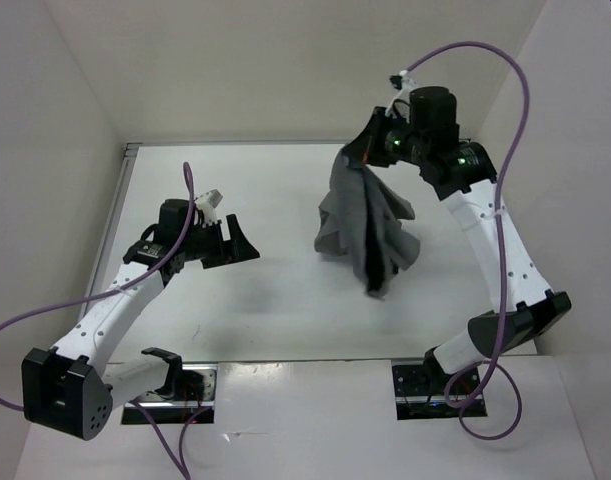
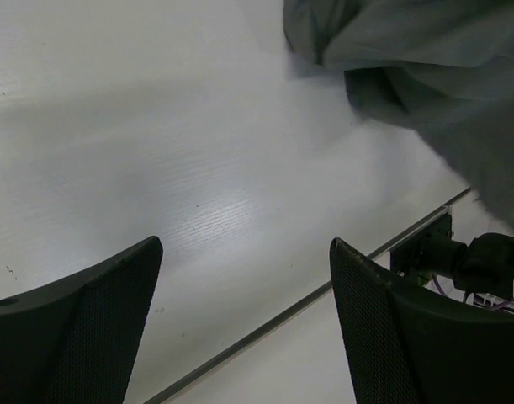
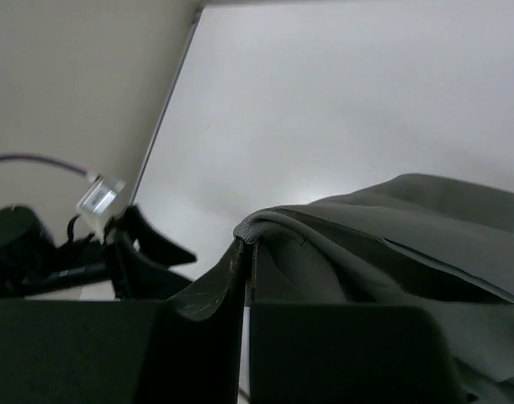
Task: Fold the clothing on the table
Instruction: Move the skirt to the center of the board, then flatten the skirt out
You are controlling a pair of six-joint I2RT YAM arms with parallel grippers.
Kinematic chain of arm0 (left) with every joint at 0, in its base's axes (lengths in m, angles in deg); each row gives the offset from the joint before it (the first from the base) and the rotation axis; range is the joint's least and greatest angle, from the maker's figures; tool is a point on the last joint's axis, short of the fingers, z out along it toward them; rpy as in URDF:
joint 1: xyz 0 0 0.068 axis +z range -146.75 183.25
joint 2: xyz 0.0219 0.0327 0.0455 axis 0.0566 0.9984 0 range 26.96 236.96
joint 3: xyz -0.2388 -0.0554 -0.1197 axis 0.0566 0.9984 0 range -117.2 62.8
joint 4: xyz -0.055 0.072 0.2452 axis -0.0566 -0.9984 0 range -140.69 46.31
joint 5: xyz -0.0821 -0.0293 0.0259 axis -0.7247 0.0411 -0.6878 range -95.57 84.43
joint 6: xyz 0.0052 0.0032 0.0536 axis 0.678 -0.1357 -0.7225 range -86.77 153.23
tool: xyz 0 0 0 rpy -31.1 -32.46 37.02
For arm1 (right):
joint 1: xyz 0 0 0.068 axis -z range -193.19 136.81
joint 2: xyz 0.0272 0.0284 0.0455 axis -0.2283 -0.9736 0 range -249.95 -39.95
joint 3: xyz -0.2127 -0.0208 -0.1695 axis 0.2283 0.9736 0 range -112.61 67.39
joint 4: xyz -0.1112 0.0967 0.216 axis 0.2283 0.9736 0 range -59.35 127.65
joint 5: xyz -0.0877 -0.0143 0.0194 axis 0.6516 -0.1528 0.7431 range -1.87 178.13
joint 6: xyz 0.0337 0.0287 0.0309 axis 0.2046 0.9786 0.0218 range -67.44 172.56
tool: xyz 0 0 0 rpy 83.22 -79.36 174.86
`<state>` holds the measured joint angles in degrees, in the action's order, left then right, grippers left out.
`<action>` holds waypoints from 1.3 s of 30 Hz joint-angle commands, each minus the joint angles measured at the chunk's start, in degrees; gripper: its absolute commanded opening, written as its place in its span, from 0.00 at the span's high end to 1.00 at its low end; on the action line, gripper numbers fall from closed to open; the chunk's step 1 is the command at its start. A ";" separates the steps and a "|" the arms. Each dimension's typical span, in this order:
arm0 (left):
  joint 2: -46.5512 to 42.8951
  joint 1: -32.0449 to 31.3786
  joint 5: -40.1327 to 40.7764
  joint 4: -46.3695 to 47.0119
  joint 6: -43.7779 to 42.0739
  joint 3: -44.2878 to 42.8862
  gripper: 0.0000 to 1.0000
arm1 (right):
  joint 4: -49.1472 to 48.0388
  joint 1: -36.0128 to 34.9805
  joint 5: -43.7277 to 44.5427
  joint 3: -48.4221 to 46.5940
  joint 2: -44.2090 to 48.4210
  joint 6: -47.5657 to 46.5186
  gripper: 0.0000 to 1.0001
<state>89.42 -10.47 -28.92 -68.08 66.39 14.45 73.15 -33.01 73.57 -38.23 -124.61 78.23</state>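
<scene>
Skirt (image 1: 370,225) is clamped by its top edge in the right end effector (image 1: 362,166) and hung bunched straight below it, long axis vertical over the desk (image 1: 265,310), while the left end effector (image 1: 245,237), jaws apart and empty, is pointed at it from well apart.

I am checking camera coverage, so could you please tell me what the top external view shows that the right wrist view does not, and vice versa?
Only top external: both whole arms, and the skirt hanging bunched from the raised right end effector. Only right wrist: a close look at its fingers pinched shut on a fold of the fabric's edge. Both: the grey skirt, the white table, and the open left end effector, apart from the skirt.
</scene>
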 commanded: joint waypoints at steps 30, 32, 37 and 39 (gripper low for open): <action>1.78 2.99 1.29 1.08 1.10 0.28 0.13 | 29.12 -6.11 8.67 37.95 10.83 5.35 1.00; 4.07 2.99 0.50 1.97 1.11 0.28 0.13 | 29.13 -6.11 10.52 40.05 11.36 6.58 1.00; 11.09 2.99 0.33 2.06 -0.03 0.99 0.20 | 29.13 -6.11 13.16 42.60 12.07 9.39 1.00; 16.26 2.38 -0.81 -0.31 -1.17 -0.24 0.32 | 29.13 -6.11 13.68 43.13 12.07 9.40 1.00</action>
<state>100.39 -7.82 -27.52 -67.33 67.55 16.41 99.62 -38.56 83.49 3.65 -113.42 85.61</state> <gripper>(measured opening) 0.721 0.010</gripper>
